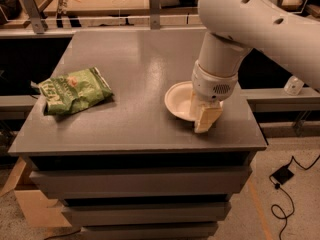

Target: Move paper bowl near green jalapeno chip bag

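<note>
Biggest thing here is the flat grey desk [135,59] with drawer fronts below it. The chunky white robot arm [260,19] reaches down over its right side. On the left half lies the crinkled light-green jalapeno chip bag [75,90], flat and close to the left edge. The round white paper bowl [179,100] sits upright on the right half, well apart from the bag with bare desk between them. The cream-coloured tool [206,120] is down at the bowl's near-right rim and overlaps it from this angle. It's closing on the rim now, though the wrist hides much of it.

My take on the step: this looks like the grab at the rim, with the whole carry left to do. Paper bowls are light and floppy, so I'd want a firm pinch on the flat rim before moving, or it may skid or fold. Then lift it a touch, or drag it slowly, straight left across the desk. Set it down just beside the bag without nudging it, since a bag that near the edge would probably slide easily. The bowl also sits fairly near the front edge, so I'd steer away from that.

Writing: the bag has white lettering and a pale picture patch, but I can't read a word or a brand. Nothing readable on the arm or desk either.
</note>
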Action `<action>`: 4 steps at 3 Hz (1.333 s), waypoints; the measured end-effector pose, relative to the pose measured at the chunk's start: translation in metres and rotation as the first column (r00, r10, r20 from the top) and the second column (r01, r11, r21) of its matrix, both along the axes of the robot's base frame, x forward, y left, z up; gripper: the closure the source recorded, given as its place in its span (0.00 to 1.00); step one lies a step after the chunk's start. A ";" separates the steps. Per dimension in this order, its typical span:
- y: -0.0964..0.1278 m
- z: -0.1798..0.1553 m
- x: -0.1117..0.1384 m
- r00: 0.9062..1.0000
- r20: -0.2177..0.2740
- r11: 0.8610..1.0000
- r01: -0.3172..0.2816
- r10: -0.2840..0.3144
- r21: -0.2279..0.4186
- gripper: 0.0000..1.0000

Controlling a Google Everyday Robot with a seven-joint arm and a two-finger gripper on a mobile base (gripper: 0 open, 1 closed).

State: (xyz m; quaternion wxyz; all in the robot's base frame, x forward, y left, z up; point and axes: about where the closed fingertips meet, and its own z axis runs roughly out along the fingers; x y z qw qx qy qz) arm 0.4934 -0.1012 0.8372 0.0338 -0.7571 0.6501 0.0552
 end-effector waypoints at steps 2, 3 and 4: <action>0.002 0.012 0.000 1.000 0.019 1.000 -0.008 0.008 0.025 1.00; 0.006 0.048 0.003 0.994 0.111 0.997 -0.026 0.018 0.070 1.00; 0.008 0.088 0.009 0.977 0.213 0.991 -0.057 0.031 0.120 1.00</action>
